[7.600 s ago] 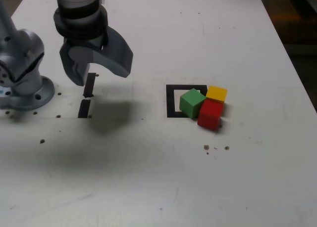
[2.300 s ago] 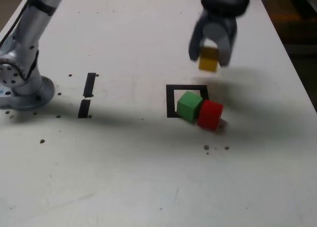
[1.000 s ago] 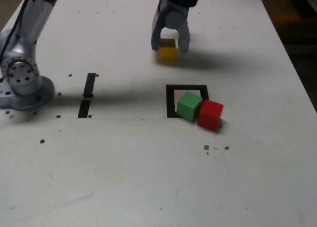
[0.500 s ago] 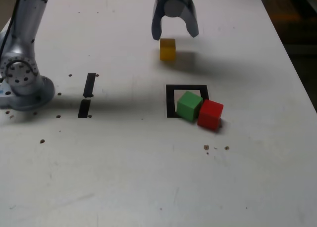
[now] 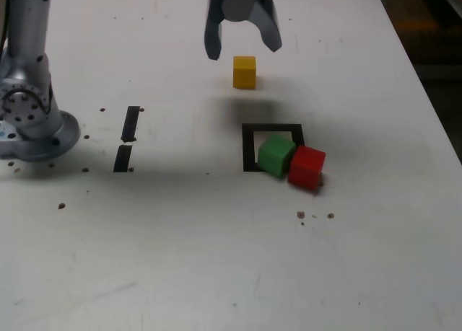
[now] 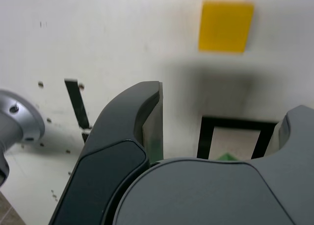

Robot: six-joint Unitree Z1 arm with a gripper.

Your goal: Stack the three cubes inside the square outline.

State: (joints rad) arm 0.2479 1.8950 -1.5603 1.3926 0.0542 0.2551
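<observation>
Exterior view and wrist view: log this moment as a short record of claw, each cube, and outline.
claw: open, empty, raised over the table
yellow cube: alone on the table, outside the outline
green cube: on the table, overlapping the outline's corner
red cube: touching green, outside
square outline: nothing stacked inside

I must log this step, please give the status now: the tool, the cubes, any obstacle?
Tool open, empty, above table. Yellow cube alone on table, outside square outline. Green cube partly inside outline, red cube touching it, outside. No obstacle seen.
</observation>
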